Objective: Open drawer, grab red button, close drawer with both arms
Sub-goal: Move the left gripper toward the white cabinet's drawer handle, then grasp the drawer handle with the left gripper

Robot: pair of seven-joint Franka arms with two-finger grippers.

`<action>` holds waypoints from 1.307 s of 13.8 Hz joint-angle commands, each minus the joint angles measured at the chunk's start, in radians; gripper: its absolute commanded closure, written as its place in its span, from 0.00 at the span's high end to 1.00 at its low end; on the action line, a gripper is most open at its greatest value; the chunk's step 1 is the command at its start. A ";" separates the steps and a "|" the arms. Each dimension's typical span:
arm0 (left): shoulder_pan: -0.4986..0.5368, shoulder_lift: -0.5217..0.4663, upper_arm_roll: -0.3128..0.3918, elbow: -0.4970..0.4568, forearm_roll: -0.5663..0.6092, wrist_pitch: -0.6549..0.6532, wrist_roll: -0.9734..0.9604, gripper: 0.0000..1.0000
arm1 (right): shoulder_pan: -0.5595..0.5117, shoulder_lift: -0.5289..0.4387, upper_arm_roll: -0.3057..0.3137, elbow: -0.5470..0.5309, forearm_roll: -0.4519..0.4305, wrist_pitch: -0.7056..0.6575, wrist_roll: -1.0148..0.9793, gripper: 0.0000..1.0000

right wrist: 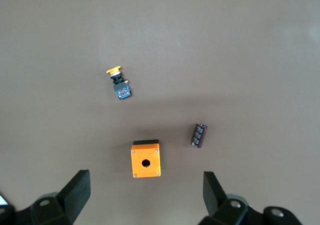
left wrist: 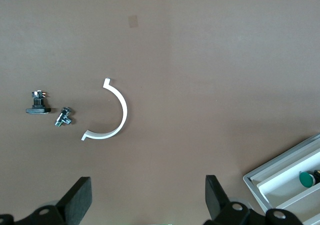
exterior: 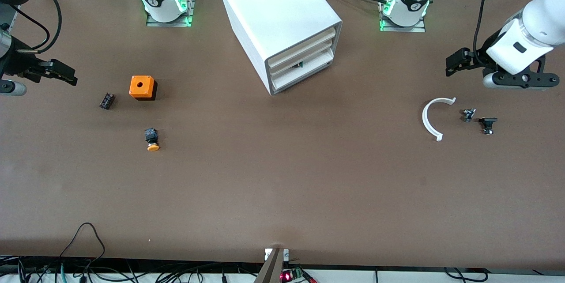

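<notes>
The white box cabinet [exterior: 273,13] stands at the middle of the table near the arms' bases. Its lowest drawer [exterior: 302,78] sits pushed in under the two others. A corner of the cabinet shows in the left wrist view [left wrist: 270,177], with a green-capped part [left wrist: 306,179] in one drawer. No red-capped button shows in any view. My left gripper [exterior: 452,64] hangs open and empty over the left arm's end of the table, also seen in the left wrist view [left wrist: 147,195]. My right gripper [exterior: 66,74] hangs open and empty over the right arm's end, also seen in the right wrist view [right wrist: 145,191].
An orange-capped button [exterior: 152,139] [right wrist: 120,82], an orange box with a hole [exterior: 142,87] [right wrist: 145,159] and a small dark cylinder [exterior: 107,100] [right wrist: 199,135] lie toward the right arm's end. A white curved clip [exterior: 435,119] [left wrist: 112,117] and two small dark parts [exterior: 468,115] [exterior: 487,124] lie toward the left arm's end.
</notes>
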 commanded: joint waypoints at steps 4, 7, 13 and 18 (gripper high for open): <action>0.005 0.176 -0.006 0.019 -0.117 -0.051 0.068 1.00 | -0.016 -0.021 0.016 -0.013 0.012 -0.018 0.004 1.00; 0.004 0.275 -0.008 -0.104 -0.304 0.039 0.091 1.00 | -0.016 -0.020 0.018 -0.011 0.012 -0.022 0.012 1.00; -0.008 0.348 -0.146 -0.401 -0.700 0.229 0.308 1.00 | -0.013 -0.020 0.019 0.003 0.009 -0.065 0.011 1.00; -0.010 0.350 -0.265 -0.525 -0.912 0.303 0.448 0.96 | -0.007 -0.018 0.049 0.017 -0.014 -0.061 0.012 1.00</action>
